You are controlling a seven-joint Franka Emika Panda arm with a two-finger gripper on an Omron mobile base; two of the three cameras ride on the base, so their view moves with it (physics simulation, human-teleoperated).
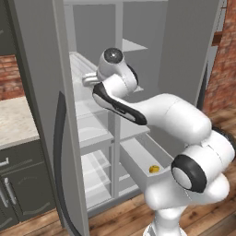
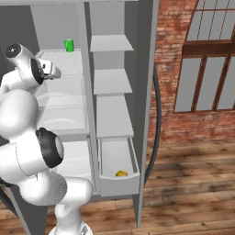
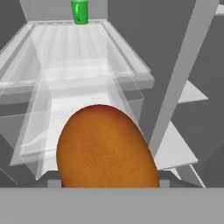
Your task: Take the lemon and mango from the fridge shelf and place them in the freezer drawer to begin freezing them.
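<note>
While lemon (image 2: 121, 173) sits in freezer drawer (image 2: 134, 163), wood floor (image 2: 193, 183), brick wall (image 2: 167, 69).

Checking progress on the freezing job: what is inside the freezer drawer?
The lemon lies near the front wall of the open freezer drawer. Its front wall hides the floor right behind it.
</note>
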